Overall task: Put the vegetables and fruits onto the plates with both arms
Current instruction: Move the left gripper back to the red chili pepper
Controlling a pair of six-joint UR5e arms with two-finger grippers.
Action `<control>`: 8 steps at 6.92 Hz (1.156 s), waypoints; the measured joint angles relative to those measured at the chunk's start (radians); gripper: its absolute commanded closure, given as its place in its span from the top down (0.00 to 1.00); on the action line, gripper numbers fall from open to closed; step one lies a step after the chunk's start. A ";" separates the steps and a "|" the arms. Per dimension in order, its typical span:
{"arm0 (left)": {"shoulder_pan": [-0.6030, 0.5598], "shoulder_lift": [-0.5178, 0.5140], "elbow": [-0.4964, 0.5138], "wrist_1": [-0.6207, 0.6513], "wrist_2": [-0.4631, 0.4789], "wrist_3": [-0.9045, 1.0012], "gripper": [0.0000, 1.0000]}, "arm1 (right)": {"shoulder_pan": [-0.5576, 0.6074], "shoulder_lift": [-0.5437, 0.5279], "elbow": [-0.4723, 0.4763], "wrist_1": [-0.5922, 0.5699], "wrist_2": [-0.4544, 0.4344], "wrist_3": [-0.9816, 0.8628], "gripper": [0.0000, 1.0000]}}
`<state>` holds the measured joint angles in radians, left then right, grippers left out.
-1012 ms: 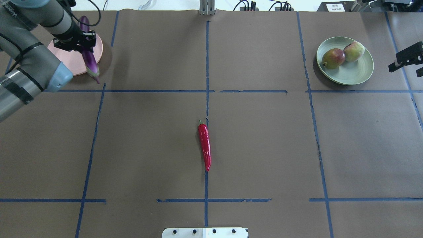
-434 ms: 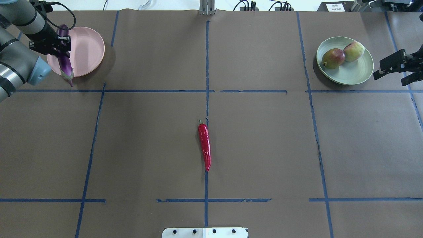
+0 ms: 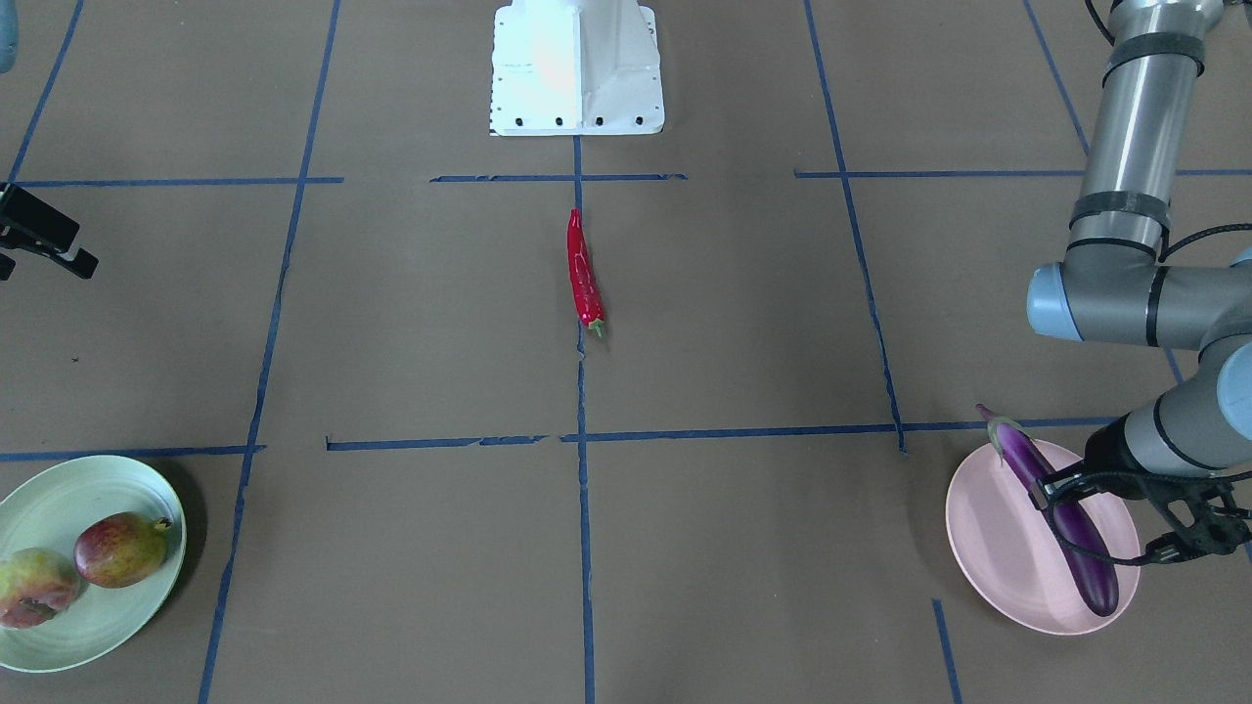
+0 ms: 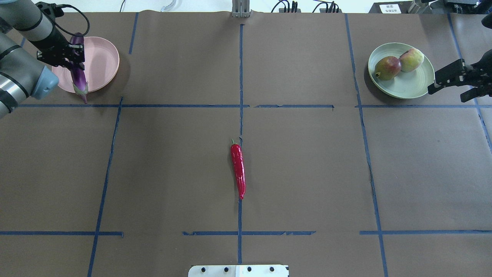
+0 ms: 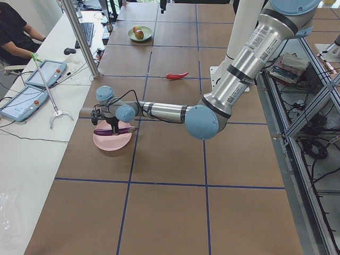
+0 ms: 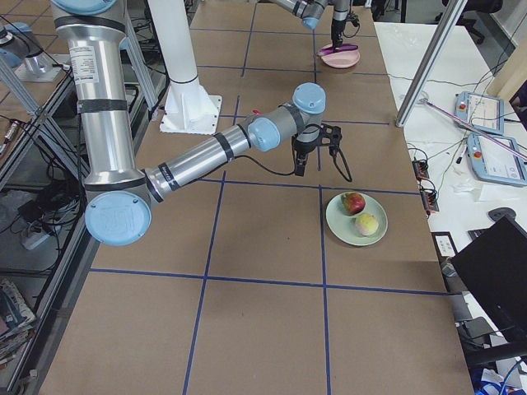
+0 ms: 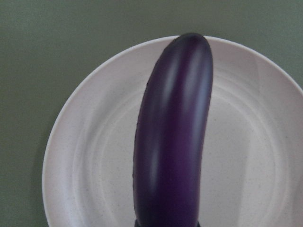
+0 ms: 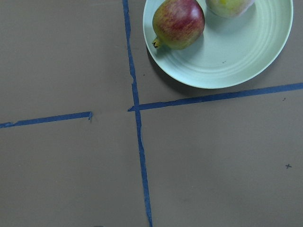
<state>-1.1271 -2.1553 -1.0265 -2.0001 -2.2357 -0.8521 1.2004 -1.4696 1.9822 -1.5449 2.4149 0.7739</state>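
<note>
Glossy slim purple eggplant (image 4: pixel 78 75) over round, shallow, matte pink plate (image 4: pixel 103 57).

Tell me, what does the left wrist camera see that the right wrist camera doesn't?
Only the left wrist camera shows the eggplant, close up, with the pink plate behind it. Only the right wrist camera shows the green plate holding a red fruit and part of a pale fruit, plus blue tape lines. Both show some bare table cover and a plate.
</note>
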 measured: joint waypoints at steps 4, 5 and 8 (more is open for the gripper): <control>0.003 0.006 -0.153 -0.016 -0.043 -0.136 1.00 | -0.010 0.002 0.003 -0.001 -0.006 0.008 1.00; 0.052 0.038 -0.290 -0.019 -0.046 -0.227 1.00 | -0.010 0.002 0.002 -0.002 -0.006 0.007 1.00; 0.419 0.006 -0.542 0.003 0.067 -0.566 1.00 | 0.008 -0.013 0.018 -0.004 -0.010 0.005 1.00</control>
<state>-0.7079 -2.1496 -1.5680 -1.9971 -2.1684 -1.4182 1.2087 -1.4822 2.0004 -1.5488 2.4048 0.7793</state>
